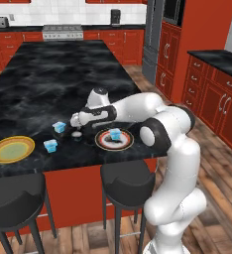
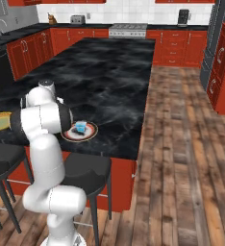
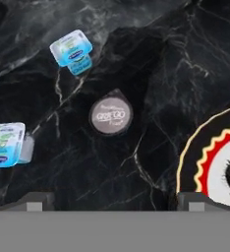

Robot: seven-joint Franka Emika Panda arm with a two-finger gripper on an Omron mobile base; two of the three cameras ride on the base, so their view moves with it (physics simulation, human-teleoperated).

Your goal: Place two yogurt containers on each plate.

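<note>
1. Light-blue yogurt containers: one tub (image 1: 116, 134) sits on the red-rimmed plate (image 1: 104, 144), toward its far side; two more stand on the black marble bench (image 1: 48, 79) between the two plates, one (image 1: 59, 127) farther from the bench's near edge and one (image 1: 50, 145) closer to it.
2. Handling, as a judgement: each tub looks light and thin-walled, stiff enough for a gentle pinch but liable to dent or tip if squeezed hard. The whitish top overhangs the body, so the best hold is across two opposite side walls just under the lid, taken from above.
3. A grey round lidded cup (image 3: 111, 115) lies on the bench between the two loose tubs and the red-rimmed plate; the hand view looks straight down on it, with one blue tub (image 3: 71, 50) above it and another (image 3: 6, 143) at the left edge.
4. The yellow-rimmed plate (image 1: 11, 149) with its green centre lies near the bench's near edge, well apart from the red-rimmed plate, and carries no tub.
5. End effector (image 1: 76, 120): released, jaws standing wide with nothing between them, its fingertips (image 3: 32, 202) framing the bench just beside the red-rimmed plate.
6. Arm pose: the arm rises beside two black stools (image 1: 128, 182), folds at the elbow and reaches low and nearly level over the red-rimmed plate, wrist turned down toward the bench.
7. Progress, as a judgement: one of four placements appears done.
</note>
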